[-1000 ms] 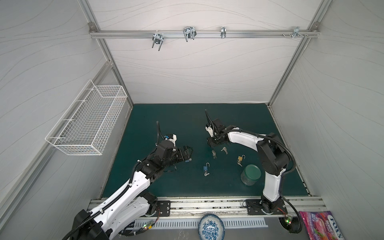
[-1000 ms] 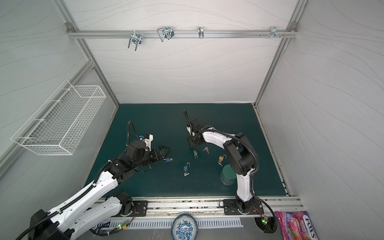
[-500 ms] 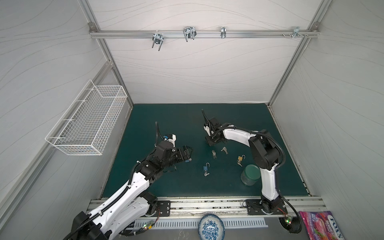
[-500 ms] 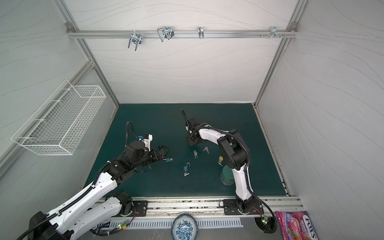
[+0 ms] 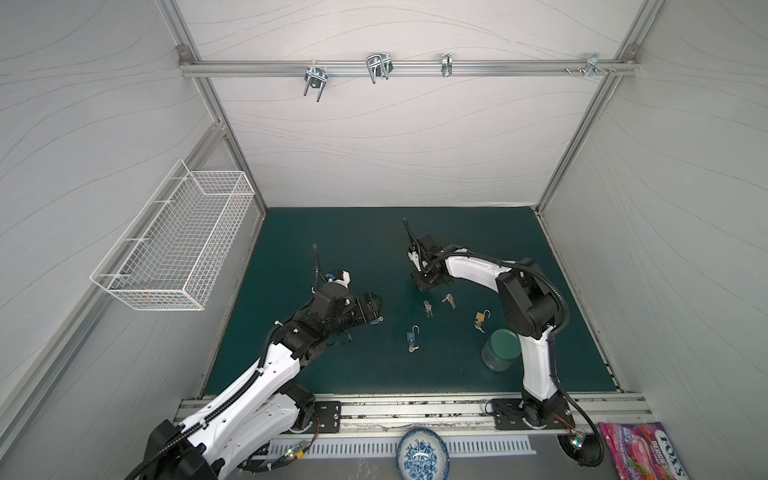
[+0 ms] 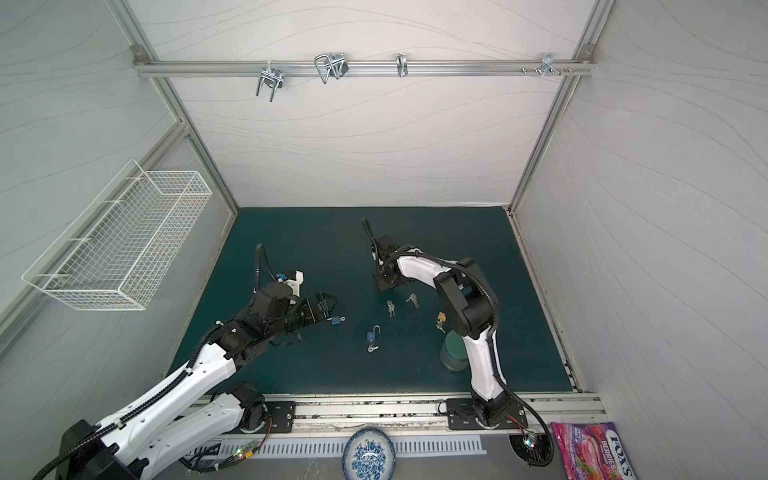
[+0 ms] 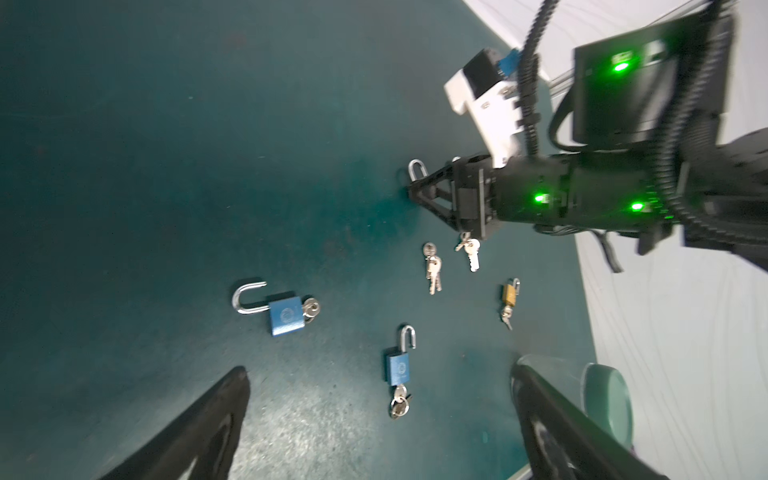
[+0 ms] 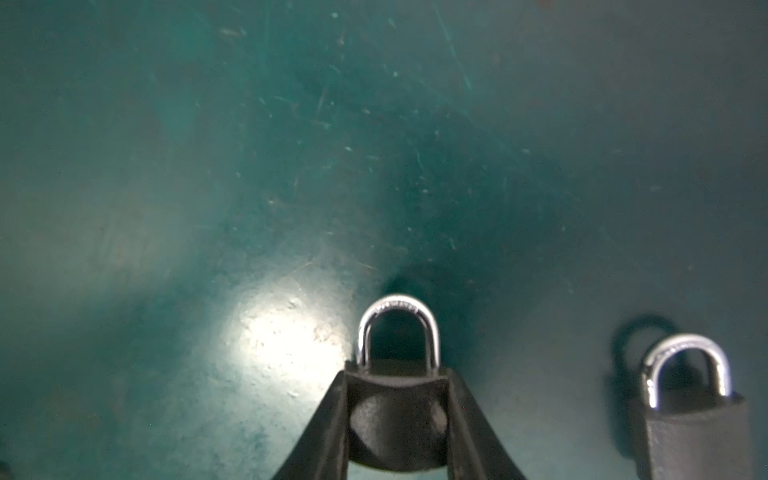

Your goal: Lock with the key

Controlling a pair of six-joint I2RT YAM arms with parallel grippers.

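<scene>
Gripping: right gripper [image 8: 397,374] clamps padlock [image 8: 397,419] body | left gripper [image 7: 380,372] wide open, empty | advice: squeeze evenly, padlock upright.

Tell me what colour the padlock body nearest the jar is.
Brass-gold; the padlock shows best in the left wrist view.

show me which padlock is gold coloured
The small brass padlock, lying on the mat by the green-lidded glass jar. The others are blue padlocks or black padlocks.
</scene>
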